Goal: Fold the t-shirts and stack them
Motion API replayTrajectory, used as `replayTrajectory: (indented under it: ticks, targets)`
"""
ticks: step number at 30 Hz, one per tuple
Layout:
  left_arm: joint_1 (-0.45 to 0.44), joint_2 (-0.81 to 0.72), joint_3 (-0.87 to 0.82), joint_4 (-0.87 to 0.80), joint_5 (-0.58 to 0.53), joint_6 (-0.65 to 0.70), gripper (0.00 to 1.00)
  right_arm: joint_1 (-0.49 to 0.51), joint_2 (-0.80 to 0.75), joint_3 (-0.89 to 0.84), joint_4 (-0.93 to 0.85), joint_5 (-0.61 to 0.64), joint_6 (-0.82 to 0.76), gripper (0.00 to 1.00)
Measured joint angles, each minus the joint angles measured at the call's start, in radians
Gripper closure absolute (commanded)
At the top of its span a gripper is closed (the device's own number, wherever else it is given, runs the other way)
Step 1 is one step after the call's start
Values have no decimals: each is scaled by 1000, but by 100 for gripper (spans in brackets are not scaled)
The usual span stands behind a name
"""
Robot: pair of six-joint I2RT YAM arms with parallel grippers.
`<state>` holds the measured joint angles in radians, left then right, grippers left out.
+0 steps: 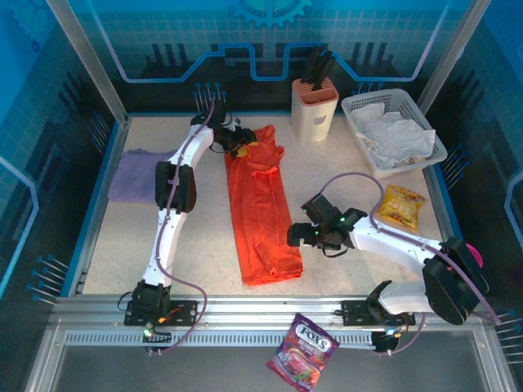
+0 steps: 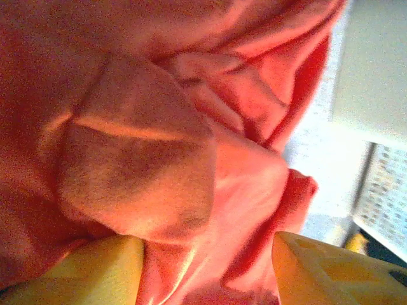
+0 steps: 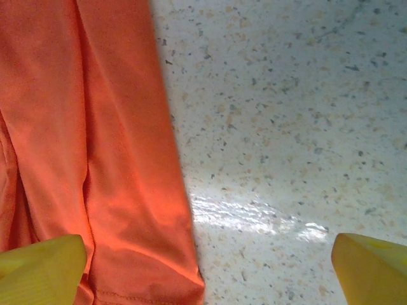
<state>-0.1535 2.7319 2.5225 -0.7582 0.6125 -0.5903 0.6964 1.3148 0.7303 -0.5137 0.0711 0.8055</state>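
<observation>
Looking down, found orange-red t-shirt [image 1: 261, 204] stretched lengthwise along the middle of the speckled table [image 1: 204, 245], folded narrow, hem nearest the arm bases. Found lavender t-shirt [image 1: 135, 175] lying flat at far left, well apart from it. Noted left gripper [image 1: 237, 143] down at the orange shirt's far end; saw fingers [image 2: 95, 270] partly spread with bunched red cloth between, could not tell whether pinched. Noted right gripper [image 1: 296, 237] at the shirt's right edge near the hem, its fingers [image 3: 44, 267] spread wide, holding nothing.
</observation>
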Motion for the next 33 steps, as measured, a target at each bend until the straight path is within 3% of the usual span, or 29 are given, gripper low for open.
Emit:
replayTrajectory:
  ticks: [5, 11, 17, 22, 27, 33]
  targets:
    - [-7, -59, -165, 179, 109, -53, 38, -6, 58, 34, 29, -11, -23, 2]
    - [13, -326, -491, 243, 127, -56, 36, -24, 58, 33, 46, -69, -51, 10]
    - [29, -784, -946, 294, 64, -17, 38, -28, 6, -12, 51, -167, -64, 24]
    - [-11, -1091, -1327, 319, -19, -5, 42, -28, -59, -79, 42, -246, -35, 34]
    - [-74, -1300, -1637, 277, -79, -18, 41, -24, -98, -129, 22, -304, 8, 33]
    - [-197, -1596, -1852, 195, -138, -110, 42, -2, -140, -183, 17, -354, 70, 32]
